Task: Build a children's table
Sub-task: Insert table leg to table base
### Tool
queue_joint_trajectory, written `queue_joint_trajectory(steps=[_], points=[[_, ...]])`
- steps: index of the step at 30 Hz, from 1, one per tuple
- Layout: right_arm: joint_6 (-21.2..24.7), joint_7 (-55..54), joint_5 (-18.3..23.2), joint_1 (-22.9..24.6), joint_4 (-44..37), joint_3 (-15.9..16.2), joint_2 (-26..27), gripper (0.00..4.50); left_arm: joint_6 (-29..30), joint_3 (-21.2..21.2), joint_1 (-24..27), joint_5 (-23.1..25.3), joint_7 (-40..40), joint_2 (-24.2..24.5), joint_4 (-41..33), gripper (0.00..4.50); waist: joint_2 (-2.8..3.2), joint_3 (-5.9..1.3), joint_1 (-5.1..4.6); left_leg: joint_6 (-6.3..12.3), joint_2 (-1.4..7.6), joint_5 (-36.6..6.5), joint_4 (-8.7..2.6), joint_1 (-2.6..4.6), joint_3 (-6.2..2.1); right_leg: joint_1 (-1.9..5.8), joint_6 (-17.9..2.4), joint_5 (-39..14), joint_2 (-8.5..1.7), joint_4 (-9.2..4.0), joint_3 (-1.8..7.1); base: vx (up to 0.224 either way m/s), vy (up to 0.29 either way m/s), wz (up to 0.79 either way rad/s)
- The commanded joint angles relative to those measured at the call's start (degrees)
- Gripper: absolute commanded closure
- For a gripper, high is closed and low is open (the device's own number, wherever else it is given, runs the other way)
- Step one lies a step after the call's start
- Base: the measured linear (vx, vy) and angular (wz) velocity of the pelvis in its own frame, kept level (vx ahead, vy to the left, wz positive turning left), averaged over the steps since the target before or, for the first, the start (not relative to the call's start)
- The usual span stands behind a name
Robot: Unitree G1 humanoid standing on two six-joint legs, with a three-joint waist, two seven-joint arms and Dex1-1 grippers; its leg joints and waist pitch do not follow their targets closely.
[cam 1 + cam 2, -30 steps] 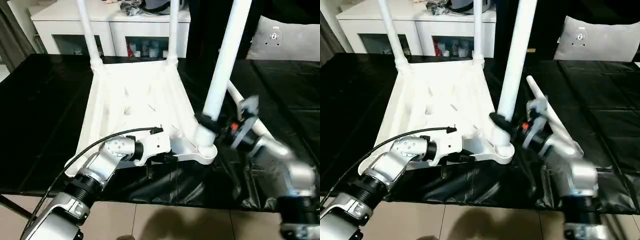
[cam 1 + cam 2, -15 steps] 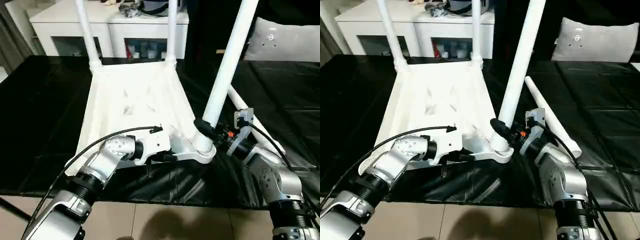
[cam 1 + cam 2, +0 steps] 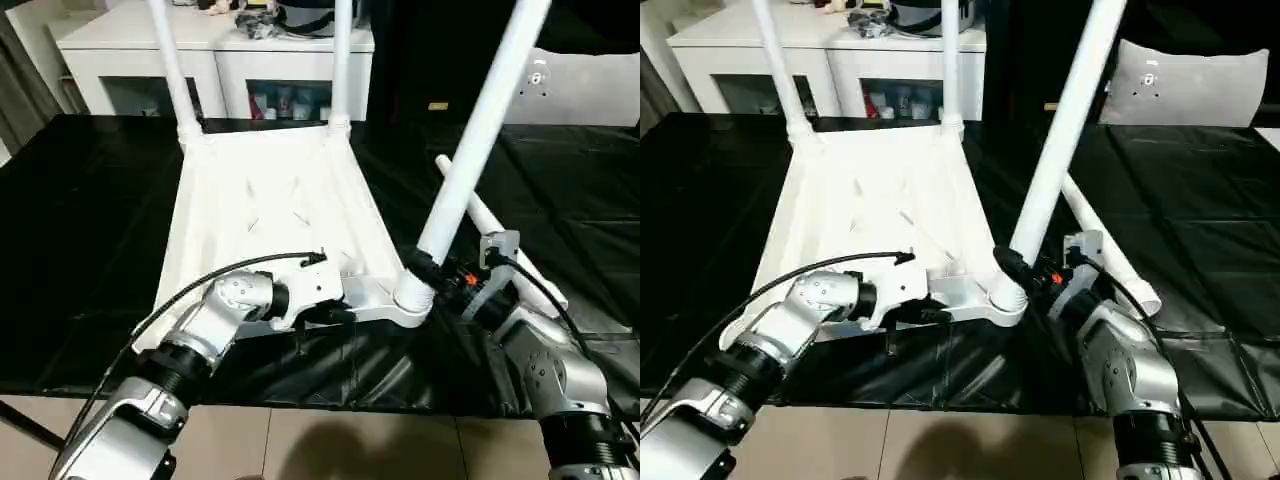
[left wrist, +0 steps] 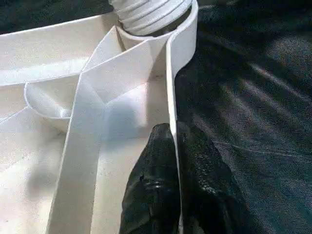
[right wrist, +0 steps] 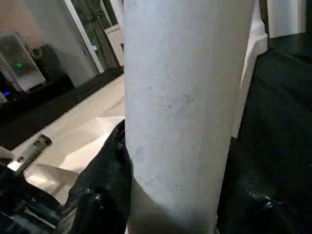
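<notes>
- I see the tabletop (image 3: 270, 215) lying upside down on the black-covered counter (image 3: 90, 240), its ribbed underside facing up.
- Two legs (image 3: 165, 50) stand upright in the far corner sockets, with the white cabinet (image 3: 140, 60) behind them.
- My left pincer (image 4: 173, 195) is clamped shut on the thin near rim of the tabletop, one black finger (image 4: 151, 185) inside the wall and the other outside it, close to the near right corner socket (image 3: 412, 296).
- My right pincer (image 3: 425, 270) grips the third leg (image 3: 480, 130) just above its base, black fingers (image 5: 100, 190) on both sides of the white tube.
- That leg leans away to the right, with its lower end seated in the near right corner socket; the threaded foot shows at the socket mouth in the left wrist view.
- The fourth leg (image 3: 500, 235) lies flat on the counter just beyond my right forearm, apart from the tabletop.
</notes>
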Motion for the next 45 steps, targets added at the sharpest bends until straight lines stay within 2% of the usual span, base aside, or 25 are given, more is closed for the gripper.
queue_joint_trajectory(steps=[1, 3, 7, 8, 10, 11, 15, 18, 20, 22, 25, 29, 31, 34, 39, 43, 45], points=[[0.4, -0.4, -1.4, 2.2, 1.6, 0.2, -0.7, 2.62, 0.6, 0.6, -1.0, 2.4, 4.3, 0.8, 2.5, 4.50, -0.08, -2.32, -0.74, 1.87, 3.17, -19.9, -5.11, 0.19, -1.22, 1.64, -2.9, -31.2, -4.81, -6.10, 3.21, 0.000, 0.000, 0.00], [0.3, -0.4, -1.7, 2.9, 0.9, 0.3, -1.1, 2.62, 0.6, 0.7, -1.1, 2.4, 4.4, 0.8, 2.7, 4.50, 0.07, -2.23, -0.72, 1.93, 3.06, -20.1, -5.07, 0.33, -1.20, 1.52, -2.4, -32.4, -4.79, -6.38, 3.10, 0.000, 0.000, 0.00], [0.0, 0.0, -2.3, 4.0, -0.3, 0.6, -2.1, 2.62, 0.4, 0.7, -1.2, 2.4, 4.4, 0.8, 3.1, 4.50, 0.00, -2.15, -0.73, 1.95, 3.13, -20.5, -5.23, 0.21, -1.30, 1.54, -1.7, -33.2, -4.79, -6.56, 3.06, 0.000, 0.000, 0.00], [-0.2, 0.1, -2.5, 4.3, -0.7, 0.8, -2.5, 2.62, 0.4, 0.7, -1.2, 2.5, 4.4, 0.8, 3.1, 4.50, -0.10, -2.13, -0.74, 1.88, 3.10, -20.8, -5.19, 0.38, -1.28, 1.42, -1.5, -33.6, -4.78, -6.67, 3.03, 0.000, 0.000, 0.00], [-0.4, 0.5, -2.9, 5.0, -1.7, 1.2, -3.3, 2.62, 0.2, 0.8, -1.3, 2.5, 4.6, 0.8, 3.4, 4.50, -0.14, -2.03, -0.80, 1.97, 3.06, -21.0, -5.26, 0.18, -1.34, 1.49, -1.3, -34.0, -4.77, -6.70, 3.01, 0.000, 0.000, 0.00], [-0.6, 0.7, -3.3, 5.4, -2.3, 1.4, -4.0, 2.62, 0.0, 0.9, -1.5, 2.5, 4.8, 0.7, 3.9, 4.50, -0.34, -1.93, -0.96, 2.02, 2.89, -21.7, -5.14, 0.21, -1.34, 1.39, -0.4, -35.9, -4.80, -7.03, 2.77, 0.000, 0.000, 0.00], [-0.9, 1.0, -3.7, 5.6, -2.6, 1.8, -4.6, 2.62, -0.1, 1.0, -1.5, 2.5, 5.0, 0.7, 4.1, 4.50, -0.38, -1.71, -1.38, 1.81, 2.71, -23.5, -4.92, 0.56, -1.42, 1.00, 0.7, -38.6, -4.74, -7.64, 2.24, 0.000, 0.000, 0.00], [-0.9, 1.2, -3.5, 5.8, -3.1, 2.1, -5.1, 2.62, -0.2, 1.0, -1.5, 2.5, 5.2, 0.6, 4.2, 4.50, -0.27, -1.61, -1.95, 1.67, 2.97, -25.5, -5.07, 0.97, -1.68, 1.03, 1.0, -38.4, -4.73, -8.11, 1.70, 0.000, 0.000, 0.00], [-0.9, 1.5, -3.4, 6.1, -3.8, 2.5, -5.7, 2.62, -0.5, 1.0, -1.5, 2.5, 5.3, 0.7, 4.4, 4.50, -0.15, -1.79, -2.05, 1.84, 3.17, -25.0, -5.42, 0.54, -1.87, 1.57, 0.7, -36.2, -4.89, -7.82, 1.89, 0.000, 0.000, 0.00], [-0.9, 1.6, -3.5, 6.2, -4.0, 2.7, -6.0, 2.62, -0.5, 1.0, -1.5, 2.5, 5.3, 0.8, 4.5, 4.50, -0.09, -1.63, -2.14, 1.89, 3.31, -25.1, -5.70, 0.24, -1.96, 1.57, 0.0, -35.2, -4.99, -7.62, 2.21, 0.000, 0.000, 0.00], [-1.2, 1.9, -3.9, 6.2, -4.3, 3.0, -6.4, 2.62, -0.6, 1.0, -1.4, 2.6, 5.5, 0.9, 4.5, 4.50, -0.44, -1.53, -2.35, 1.90, 3.09, -25.5, -5.57, 0.33, -1.87, 1.39, 0.0, -37.0, -5.19, -7.84, 2.25, 0.000, 0.000, 0.00], [-0.5, 2.3, -4.4, 6.6, -6.6, 4.0, -7.4, 2.62, -1.1, 0.8, -1.2, 2.6, 5.2, 1.1, 4.2, 4.50, -0.30, -1.33, -2.36, 1.81, 2.84, -25.6, -5.34, 0.61, -1.87, 1.10, 1.2, -39.7, -5.17, -8.31, 1.97, 0.000, 0.000, 0.00], [-0.1, 2.1, -4.5, 6.3, -7.1, 4.4, -7.7, 2.62, -1.5, 0.6, -1.1, 2.7, 4.8, 1.2, 4.0, 4.50, -0.47, -1.35, -2.42, 1.90, 2.84, -25.3, -5.36, 0.51, -1.86, 1.14, 1.2, -39.4, -5.10, -8.28, 2.03, 0.000, 0.000, 0.00], [1.1, 2.0, -4.8, 5.3, -8.4, 5.7, -8.6, 2.62, -1.9, 0.1, -0.9, 2.8, 4.0, 1.4, 3.6, 4.50, -0.18, -1.38, -2.31, 2.10, 3.01, -24.7, -5.55, 0.25, -1.93, 1.31, 0.7, -38.2, -5.13, -7.99, 2.23, 0.000, 0.000, 0.00], [3.0, 2.8, -5.8, 4.4, -11.6, 8.0, -10.0, 2.62, -1.9, 0.0, -1.1, 3.0, 4.2, 1.5, 3.9, 4.50, -0.31, -1.30, -2.21, 2.15, 3.00, -23.9, -5.60, 0.11, -1.79, 1.24, 0.4, -37.8, -5.17, -7.90, 2.50, 0.000, 0.000, 0.00], [3.4, 0.6, -5.3, 2.0, -11.8, 7.0, -9.3, 2.62, -2.5, -0.1, -1.1, 2.8, 3.4, 1.8, 3.3, 4.50, -0.11, -1.26, -2.23, 2.09, 2.98, -24.0, -5.59, 0.08, -1.89, 1.26, 0.7, -38.3, -5.19, -7.98, 2.30, 0.000, 0.000, 0.00], [3.8, -0.2, -4.6, 0.7, -11.4, 6.3, -8.7, 2.62, -2.5, -0.3, -0.9, 2.7, 2.8, 2.0, 2.9, 4.50, -0.18, -1.42, -2.63, 1.85, 2.92, -23.9, -5.59, -0.23, -2.06, 1.52, 0.7, -37.7, -5.24, -7.87, 2.16, 0.000, 0.000, 0.00]])
